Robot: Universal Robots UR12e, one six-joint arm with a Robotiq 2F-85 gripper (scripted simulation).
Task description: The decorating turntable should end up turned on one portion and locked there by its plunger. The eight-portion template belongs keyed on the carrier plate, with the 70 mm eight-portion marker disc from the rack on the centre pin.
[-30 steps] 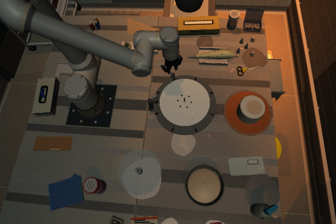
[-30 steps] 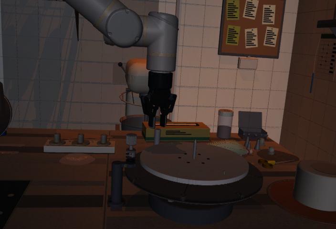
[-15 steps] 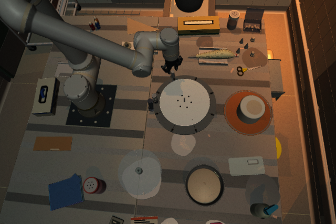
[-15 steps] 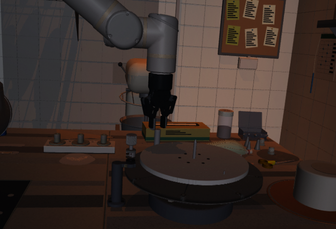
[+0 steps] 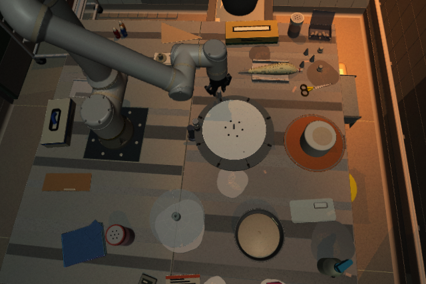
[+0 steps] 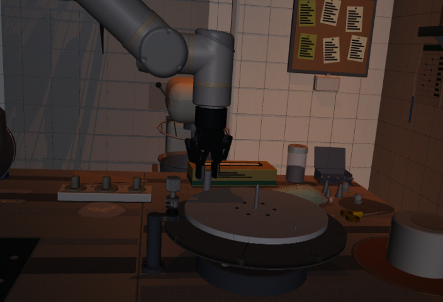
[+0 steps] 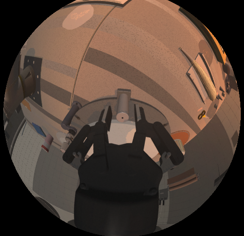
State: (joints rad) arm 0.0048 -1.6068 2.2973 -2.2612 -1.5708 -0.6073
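My gripper (image 6: 208,171) (image 7: 122,114) stands open directly above an upright grey handle post (image 6: 207,180) (image 7: 122,106) at the far rim of the turntable (image 5: 235,133), holding nothing. The light carrier plate (image 6: 256,215) lies on the dark indexed ring, its thin centre pin (image 6: 256,196) standing bare with small holes around it. The knurled plunger (image 6: 173,194) (image 5: 195,124) sits on a post at the ring's left edge. The rack (image 6: 104,192) behind on the left carries three discs on pegs. A pale translucent round template (image 5: 177,219) lies flat on the table's near side.
A yellow-green box (image 6: 233,172) stands just behind the gripper. A grey cake on an orange board (image 5: 315,141) sits right of the turntable, a round pan (image 5: 259,234) in front. A piping bag (image 5: 273,68), nozzles and scissors (image 5: 304,90) lie at the far right.
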